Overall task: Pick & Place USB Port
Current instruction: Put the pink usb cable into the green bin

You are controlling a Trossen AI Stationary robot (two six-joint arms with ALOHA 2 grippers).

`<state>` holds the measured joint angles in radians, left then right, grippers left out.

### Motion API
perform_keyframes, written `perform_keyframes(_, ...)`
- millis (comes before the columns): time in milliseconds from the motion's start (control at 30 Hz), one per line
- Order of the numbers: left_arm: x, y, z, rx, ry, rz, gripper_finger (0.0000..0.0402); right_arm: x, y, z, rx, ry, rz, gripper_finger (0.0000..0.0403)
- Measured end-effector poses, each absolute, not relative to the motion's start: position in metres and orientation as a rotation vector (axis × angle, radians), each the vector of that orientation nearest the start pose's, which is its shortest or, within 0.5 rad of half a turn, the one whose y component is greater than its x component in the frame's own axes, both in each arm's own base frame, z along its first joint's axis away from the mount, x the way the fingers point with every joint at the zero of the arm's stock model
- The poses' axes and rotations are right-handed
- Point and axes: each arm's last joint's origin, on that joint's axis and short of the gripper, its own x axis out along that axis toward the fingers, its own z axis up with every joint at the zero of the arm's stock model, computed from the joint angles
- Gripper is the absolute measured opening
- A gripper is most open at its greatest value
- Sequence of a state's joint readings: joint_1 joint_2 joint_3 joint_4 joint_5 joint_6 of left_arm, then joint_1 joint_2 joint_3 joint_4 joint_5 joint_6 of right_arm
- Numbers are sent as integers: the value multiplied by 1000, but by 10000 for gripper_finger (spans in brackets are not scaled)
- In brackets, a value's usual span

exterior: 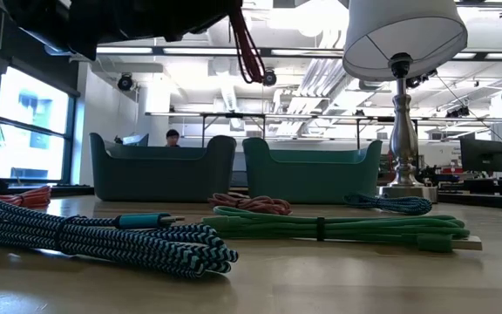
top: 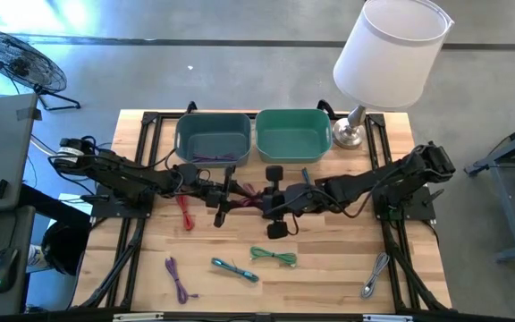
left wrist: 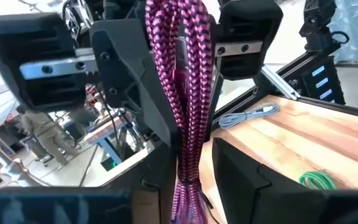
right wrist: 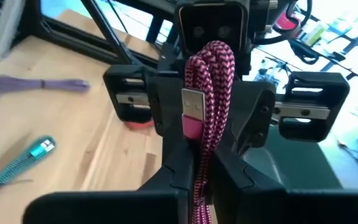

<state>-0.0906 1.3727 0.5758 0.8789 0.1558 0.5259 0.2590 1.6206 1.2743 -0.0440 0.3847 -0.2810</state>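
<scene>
A coiled magenta braided USB cable (top: 249,191) is held in the air above the middle of the table, between both grippers. My left gripper (top: 228,194) reaches in from the table's left and is opening around it. My right gripper (top: 274,199) reaches in from the right and is shut on it. A silver USB plug (right wrist: 193,109) lies against the bundle. In the low view a loop of the cable (exterior: 249,52) hangs under the dark grippers. The two bins, blue-grey (top: 182,134) and green (top: 327,134), stand at the far side. My left gripper loosens its hold on the magenta bundle (left wrist: 186,186) between its two fingers (left wrist: 160,186), several strands together, coming level from the table's left. The bundle is lifted clear of the table. My right gripper pinches the same bundle (right wrist: 201,180) between its fingers (right wrist: 176,180), level from the table's right, below the USB plug in its wrist view. The looped end (right wrist: 213,56) reaches on between the left gripper's fingers.
On the table lie a red cable (top: 186,211), a purple one (top: 179,279), a teal one (top: 235,268), a green one (top: 274,258) and a grey one (top: 374,275). A purple cable (top: 208,158) lies in the blue-grey bin. A lamp (top: 387,54) stands at the far right.
</scene>
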Motion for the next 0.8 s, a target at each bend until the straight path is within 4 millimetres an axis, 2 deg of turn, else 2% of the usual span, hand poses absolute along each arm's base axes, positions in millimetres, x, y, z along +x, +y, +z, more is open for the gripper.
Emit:
perform_keyframes(200, 272, -21, 236, 559, -37, -155, 101, 354, 97, 302, -479, 436, -151, 20)
perform_keyframes(333, 264, -12, 237, 566, 82, -40, 102, 341, 105, 304, -557, 495, -289, 20)
perform_keyframes(433, 256, -11, 240, 582, 135, -4, 102, 329, 102, 304, -636, 567, -433, 20)
perform_keyframes(600, 240, -10, 256, 579, 123, 6, 102, 316, 72, 314, -707, 650, -631, 20)
perform_keyframes(800, 215, -9, 278, 574, 64, 15, 102, 309, 8, 332, -569, 680, -650, 20)
